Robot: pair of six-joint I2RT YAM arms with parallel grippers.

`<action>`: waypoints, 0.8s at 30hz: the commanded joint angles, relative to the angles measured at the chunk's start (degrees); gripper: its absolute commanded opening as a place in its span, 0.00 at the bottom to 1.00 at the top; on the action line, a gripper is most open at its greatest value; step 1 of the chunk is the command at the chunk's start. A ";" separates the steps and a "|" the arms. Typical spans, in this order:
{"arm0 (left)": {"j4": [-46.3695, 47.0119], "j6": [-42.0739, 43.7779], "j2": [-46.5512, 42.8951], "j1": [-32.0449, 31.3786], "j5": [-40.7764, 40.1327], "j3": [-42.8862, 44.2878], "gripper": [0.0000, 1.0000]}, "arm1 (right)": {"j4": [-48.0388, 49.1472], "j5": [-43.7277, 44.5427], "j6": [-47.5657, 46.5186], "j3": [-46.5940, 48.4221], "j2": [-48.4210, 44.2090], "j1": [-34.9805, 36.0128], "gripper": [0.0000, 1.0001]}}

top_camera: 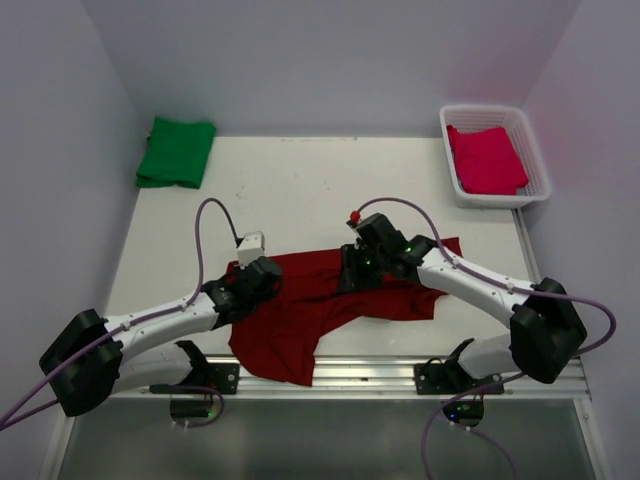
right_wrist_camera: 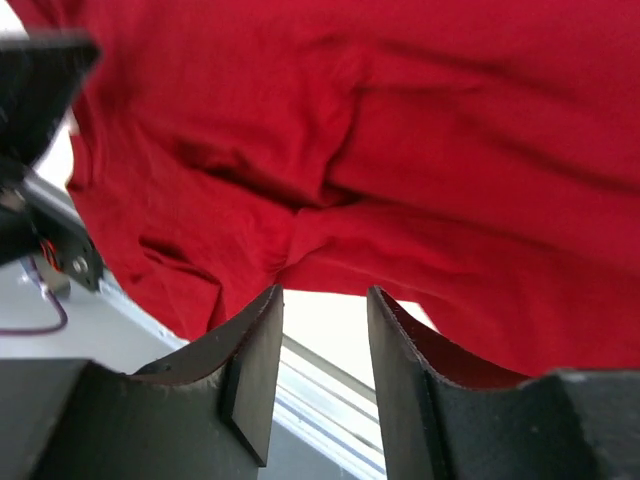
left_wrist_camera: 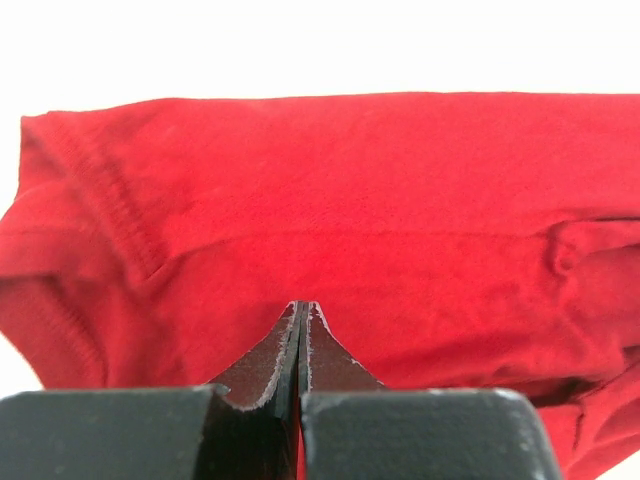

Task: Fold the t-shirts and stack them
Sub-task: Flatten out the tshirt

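A dark red t-shirt (top_camera: pixel 320 300) lies crumpled at the front middle of the table, one end hanging towards the near edge. My left gripper (top_camera: pixel 268 278) is at the shirt's left edge, shut and empty just above the cloth. In the left wrist view the jaws (left_wrist_camera: pixel 303 308) are pressed together with the shirt (left_wrist_camera: pixel 350 200) and a sleeve hem just beyond the tips. My right gripper (top_camera: pixel 352 272) is over the shirt's upper middle. It is open and empty (right_wrist_camera: pixel 325 295), with bunched cloth (right_wrist_camera: pixel 400 150) just past the fingertips. A folded green t-shirt (top_camera: pixel 177 150) lies at the back left.
A white basket (top_camera: pixel 490 108) at the back right holds a folded pink-red t-shirt (top_camera: pixel 485 160). A metal rail (top_camera: pixel 380 372) runs along the table's near edge. White walls close in the left, the back and the right.
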 commanded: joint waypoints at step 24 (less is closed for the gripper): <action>22.53 7.55 11.46 9.93 14.89 0.12 0.00 | 9.56 6.11 4.06 -5.46 17.55 11.82 0.00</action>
